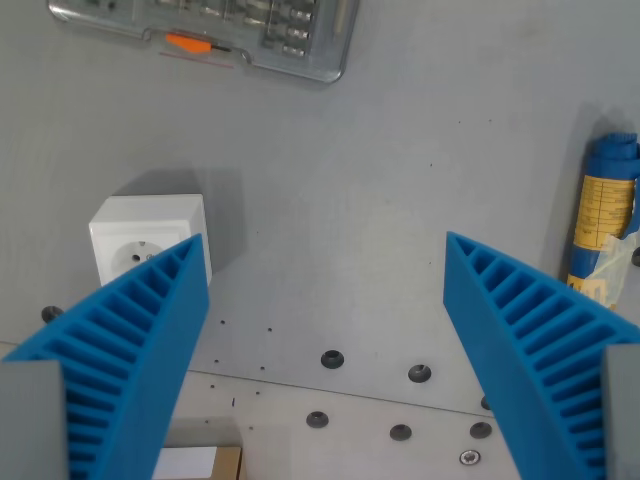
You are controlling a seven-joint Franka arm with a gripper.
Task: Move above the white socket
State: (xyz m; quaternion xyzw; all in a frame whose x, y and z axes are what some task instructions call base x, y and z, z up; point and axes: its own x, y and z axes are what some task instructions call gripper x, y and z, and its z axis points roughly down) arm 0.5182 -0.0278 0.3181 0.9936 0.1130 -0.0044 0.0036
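Observation:
A white socket (143, 238) stands on the grey table at the wrist view's left, a box with a round outlet face turned toward the camera. My gripper (325, 255) hangs open above the table, its two blue ribbed fingers spread wide. The left finger (130, 350) overlaps the socket's lower right part in the picture. The right finger (530, 340) is far from it. Nothing lies between the fingers. The socket sits left of the gripper's centre.
A clear plastic tool case (215, 35) with an orange piece lies at the top left. A blue and yellow tube (605, 215) lies at the right edge. Several screw holes (332, 359) dot the table near the bottom. A brown and white object (200, 462) shows at the bottom.

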